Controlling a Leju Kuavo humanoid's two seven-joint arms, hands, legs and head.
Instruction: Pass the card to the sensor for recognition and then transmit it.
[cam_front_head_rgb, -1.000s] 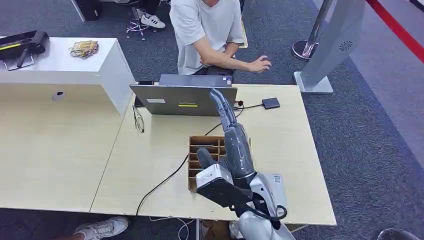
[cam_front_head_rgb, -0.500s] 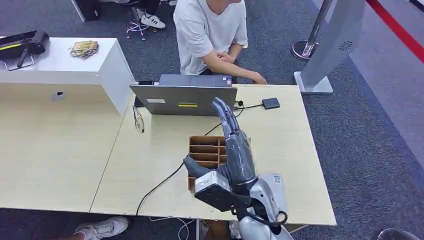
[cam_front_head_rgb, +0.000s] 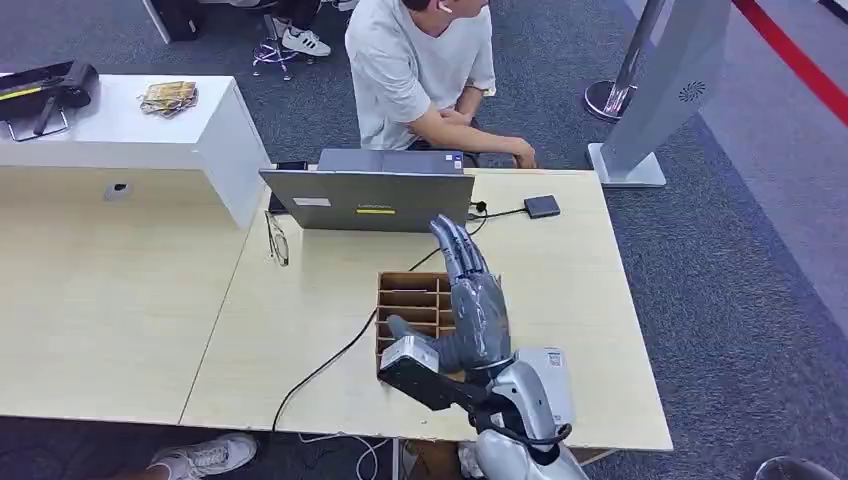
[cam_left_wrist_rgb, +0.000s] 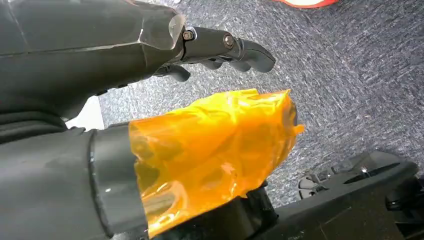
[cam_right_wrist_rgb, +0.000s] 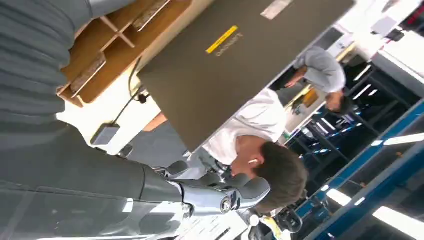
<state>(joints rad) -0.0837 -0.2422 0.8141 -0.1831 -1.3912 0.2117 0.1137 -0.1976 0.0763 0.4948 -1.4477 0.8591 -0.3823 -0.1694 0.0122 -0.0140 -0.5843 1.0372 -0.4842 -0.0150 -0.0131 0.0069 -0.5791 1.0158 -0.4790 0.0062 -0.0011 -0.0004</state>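
While over wooden organizer (cam_front_head_rgb: 408, 297): my right hand (cam_front_head_rgb: 470, 295), fingers (cam_front_head_rgb: 455, 245) straight, close together, holding nothing.
Sensor (cam_front_head_rgb: 541, 206): on bench (cam_front_head_rgb: 300, 320), apart.
Left hand (cam_left_wrist_rgb: 220, 47): fingers extended, empty.

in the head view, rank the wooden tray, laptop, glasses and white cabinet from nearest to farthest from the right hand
1. Wooden tray: directly beneath the right hand.
2. Laptop: just beyond the fingertips, at the table's far edge.
3. Glasses: left of the laptop, on the table.
4. White cabinet: far left, past the table.
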